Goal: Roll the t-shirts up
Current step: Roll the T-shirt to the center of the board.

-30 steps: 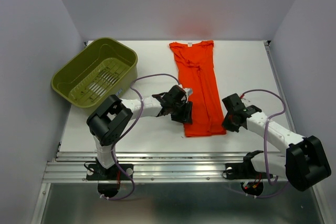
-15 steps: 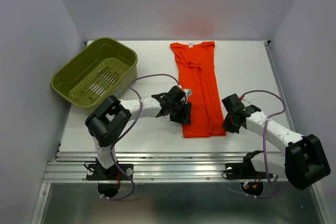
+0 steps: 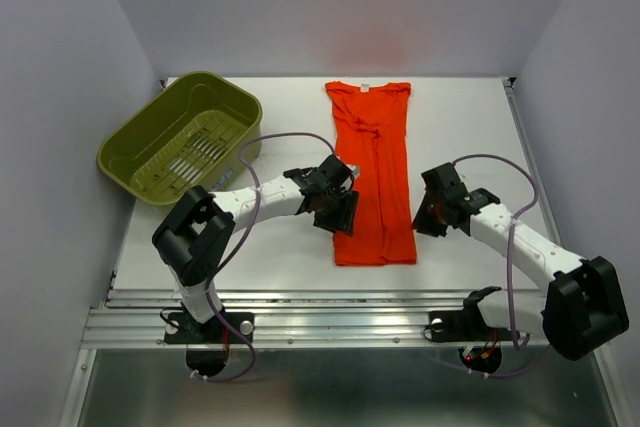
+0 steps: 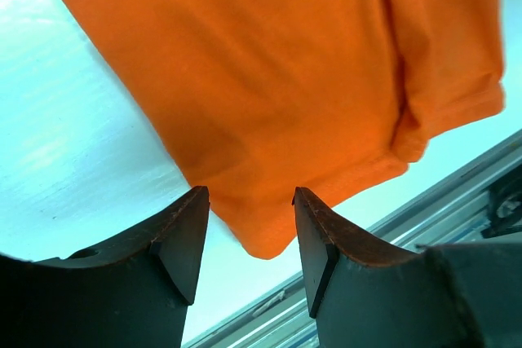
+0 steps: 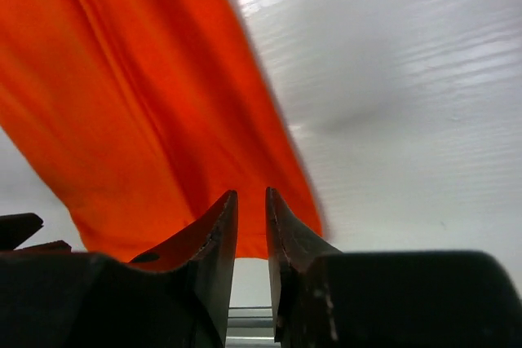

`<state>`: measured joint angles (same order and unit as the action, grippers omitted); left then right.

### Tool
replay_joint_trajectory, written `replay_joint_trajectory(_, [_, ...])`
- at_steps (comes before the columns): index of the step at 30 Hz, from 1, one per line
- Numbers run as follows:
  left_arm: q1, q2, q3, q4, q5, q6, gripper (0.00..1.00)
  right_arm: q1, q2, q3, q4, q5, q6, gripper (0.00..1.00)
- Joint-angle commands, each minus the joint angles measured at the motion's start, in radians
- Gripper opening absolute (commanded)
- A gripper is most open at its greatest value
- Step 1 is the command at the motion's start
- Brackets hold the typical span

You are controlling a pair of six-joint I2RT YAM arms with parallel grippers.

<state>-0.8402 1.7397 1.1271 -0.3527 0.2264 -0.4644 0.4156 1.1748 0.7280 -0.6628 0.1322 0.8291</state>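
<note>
Across the middle of the white table (image 3: 470,127) the orange-red t-shirt (image 3: 373,172) lies flat as a long narrow strip. Its collar points to 12 o'clock near the far edge and its hem to 6 o'clock, short of the table's near edge. An olive-green slotted basket (image 3: 235,112) sits at about 10 o'clock on the table, well apart from the cloth.

The left gripper (image 3: 343,219) is at the shirt's 8 o'clock side, just beside its left edge above the hem. In the left wrist view its fingers (image 4: 183,234) are spread, with a corner of the t-shirt (image 4: 285,79) showing in the gap beyond the tips. The cloth touches neither pad there, and bare table (image 4: 73,144) lies at 9 o'clock.

The right gripper (image 3: 424,221) is at the shirt's 4 o'clock side, close against its right edge. From the right wrist its fingers (image 5: 216,242) are drawn almost together, leaving only a thin slit. Orange-red cloth is seen through that slit. The t-shirt (image 5: 139,120) fills the view from 12 round to 9 o'clock beyond the tips, and white table (image 5: 391,79) fills the 2 o'clock part.
</note>
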Motion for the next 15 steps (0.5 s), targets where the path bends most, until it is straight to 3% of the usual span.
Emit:
replay_joint_trajectory(1, [0.021, -0.066, 0.045, -0.031, -0.01, 0.01, 0.57, 0.04, 0.049, 0.036, 0.117, -0.097, -0.028, 0.26])
replay_joint_trajectory(4, [0.038, -0.08, 0.034, -0.025, -0.019, 0.0, 0.57, 0.052, 0.092, 0.037, 0.152, -0.124, -0.059, 0.27])
replay_joint_trajectory(9, [0.056, -0.094, 0.019, -0.019, -0.038, -0.016, 0.57, 0.107, 0.19, 0.05, 0.198, -0.19, -0.111, 0.19])
replay_joint_trajectory(15, [0.069, -0.108, -0.013, -0.009, -0.053, -0.036, 0.57, 0.163, 0.296, 0.048, 0.235, -0.212, -0.131, 0.17])
